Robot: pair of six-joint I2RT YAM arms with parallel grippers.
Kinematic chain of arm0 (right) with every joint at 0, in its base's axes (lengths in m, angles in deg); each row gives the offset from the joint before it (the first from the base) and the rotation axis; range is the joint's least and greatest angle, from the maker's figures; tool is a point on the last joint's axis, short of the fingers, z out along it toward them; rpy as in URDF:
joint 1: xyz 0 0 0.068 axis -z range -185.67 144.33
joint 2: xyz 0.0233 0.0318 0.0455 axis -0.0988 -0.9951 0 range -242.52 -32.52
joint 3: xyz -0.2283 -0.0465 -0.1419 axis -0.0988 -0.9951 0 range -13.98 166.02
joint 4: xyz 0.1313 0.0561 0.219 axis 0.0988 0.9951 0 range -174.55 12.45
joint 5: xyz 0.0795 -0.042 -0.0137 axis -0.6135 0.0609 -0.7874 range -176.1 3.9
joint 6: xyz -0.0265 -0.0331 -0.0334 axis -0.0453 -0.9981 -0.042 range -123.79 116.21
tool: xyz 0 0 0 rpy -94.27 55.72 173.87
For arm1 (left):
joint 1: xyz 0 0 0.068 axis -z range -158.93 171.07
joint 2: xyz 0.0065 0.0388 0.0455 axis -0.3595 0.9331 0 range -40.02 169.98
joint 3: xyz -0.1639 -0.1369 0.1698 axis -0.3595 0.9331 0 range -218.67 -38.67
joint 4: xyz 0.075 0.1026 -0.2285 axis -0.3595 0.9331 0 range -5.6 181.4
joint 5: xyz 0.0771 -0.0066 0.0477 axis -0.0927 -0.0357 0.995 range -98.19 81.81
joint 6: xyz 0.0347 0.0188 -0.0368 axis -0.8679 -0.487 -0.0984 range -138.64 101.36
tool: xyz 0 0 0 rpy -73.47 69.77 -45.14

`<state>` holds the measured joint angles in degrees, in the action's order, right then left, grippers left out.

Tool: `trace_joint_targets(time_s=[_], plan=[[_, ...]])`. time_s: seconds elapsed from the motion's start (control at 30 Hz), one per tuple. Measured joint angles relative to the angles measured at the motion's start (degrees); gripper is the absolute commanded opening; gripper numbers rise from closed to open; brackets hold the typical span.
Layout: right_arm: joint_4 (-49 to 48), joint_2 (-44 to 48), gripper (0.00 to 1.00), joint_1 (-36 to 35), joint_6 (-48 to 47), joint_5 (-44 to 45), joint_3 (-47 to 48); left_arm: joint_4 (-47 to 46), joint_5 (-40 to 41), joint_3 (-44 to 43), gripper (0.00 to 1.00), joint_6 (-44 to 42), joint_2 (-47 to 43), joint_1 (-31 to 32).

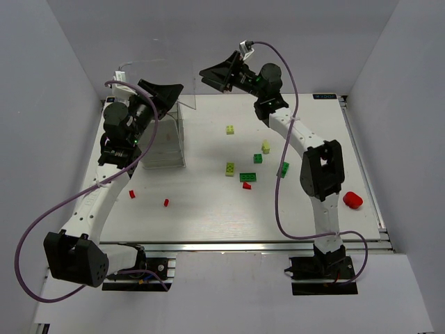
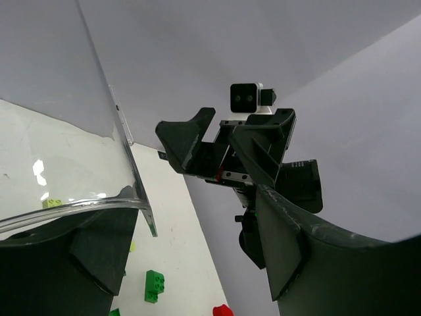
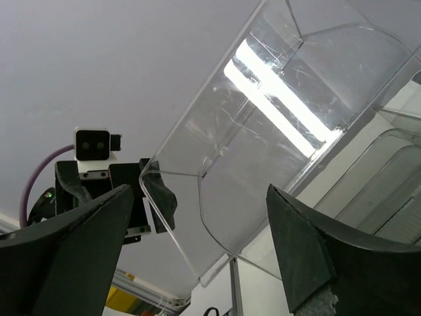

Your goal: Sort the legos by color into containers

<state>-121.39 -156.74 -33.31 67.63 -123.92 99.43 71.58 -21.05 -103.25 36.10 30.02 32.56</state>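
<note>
- Left gripper (image 1: pixel 165 94): fingers spread, nothing pinched. It hangs high at the rim of the tall clear plastic bin with inner dividers (image 1: pixel 170 142). In its wrist view the curved rim crosses one finger (image 2: pixel 99 253); I can't tell if they touch.
- Right gripper (image 1: pixel 215 73): fingers spread too, raised just right of the bin and facing the left one. Looks like a sideways pose beside the bin, not a pick.
- Small red speck (image 2: pixel 219 175) deep between the right fingers. Can't tell if it's a brick or part of the gripper.
- Legos lie loose on the white table (image 1: pixel 208 216):
  - the yellow-green brick (image 1: pixel 229 129) and dark green brick (image 1: pixel 247 177) sit mid-table, right of the bin
  - the small red brick (image 1: pixel 166 202) is near the front
- No colour shows inside the bin from above, so sorting is likely early.
- Next pick means descending well clear of the bin wall; the bricks are tiny, so alignment is tight.
</note>
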Motion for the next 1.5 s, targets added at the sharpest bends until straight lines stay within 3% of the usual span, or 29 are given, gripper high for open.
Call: trace_joint_targets(time_s=[0.47,0.63,0.9,1.17,1.5], plan=[[-4.15,4.44,0.89,6.29,-3.85,-5.66,-12.59,-3.17,2.82,0.02,0.82,0.22,-0.33,0.0],[-4.33,5.05,0.82,8.46,-7.3,-9.49,-15.89,-4.85,4.0,0.5,0.81,1.07,-0.85,0.0],[3.85,9.44,0.72,9.6,-20.17,-13.2,-20.61,-7.32,6.88,3.08,0.78,3.43,-1.75,0.0],[10.08,14.34,0.7,9.46,-30.18,-13.99,-23.1,-8.04,9.55,3.39,0.6,6.14,-1.75,-0.11],[13.16,15.04,0.68,9.75,-33.11,-13.99,-25.57,-7.91,11.26,3.39,0.39,8.22,-1.73,-0.7]])
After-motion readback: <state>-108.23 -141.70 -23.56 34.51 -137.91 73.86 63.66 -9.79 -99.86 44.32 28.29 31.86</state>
